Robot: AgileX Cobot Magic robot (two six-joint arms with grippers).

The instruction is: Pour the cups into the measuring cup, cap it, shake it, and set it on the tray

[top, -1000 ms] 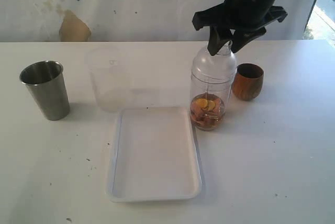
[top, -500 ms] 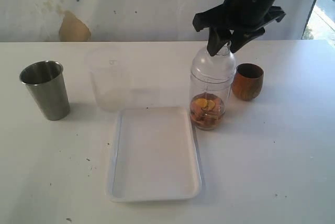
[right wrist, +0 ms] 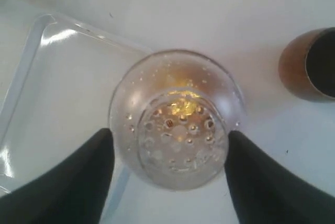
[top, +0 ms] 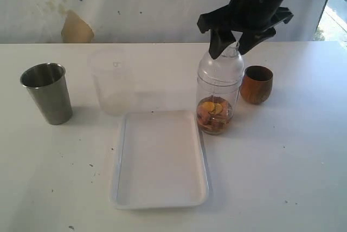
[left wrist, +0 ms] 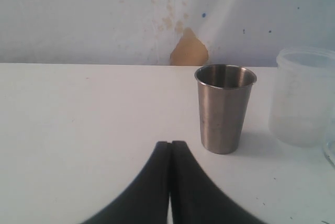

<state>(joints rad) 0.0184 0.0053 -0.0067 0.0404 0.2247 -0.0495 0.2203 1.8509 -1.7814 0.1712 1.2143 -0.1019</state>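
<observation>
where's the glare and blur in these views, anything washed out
Exterior view: the cloudy container nearly washes into the bright white table. Right wrist view: glare streaks the tray rim and speckles the dome lid. Left wrist view: steel tumbler sharp, shut left gripper soft up close.

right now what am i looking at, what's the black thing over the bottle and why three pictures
It's a two-armed robot, and each arm ends in a claw. The wide picture comes from a camera off the arms, the other two from cameras on the wrists. On the table are a steel cup, a cloudy container, a tray, a wooden cup and a measuring cup with orange-brown bits inside and a domed lid on. The black thing is the right claw, over that lid with its jaws apart on either side of the top, apparently not gripping it. The left claw is shut and empty, facing the steel cup.
</observation>
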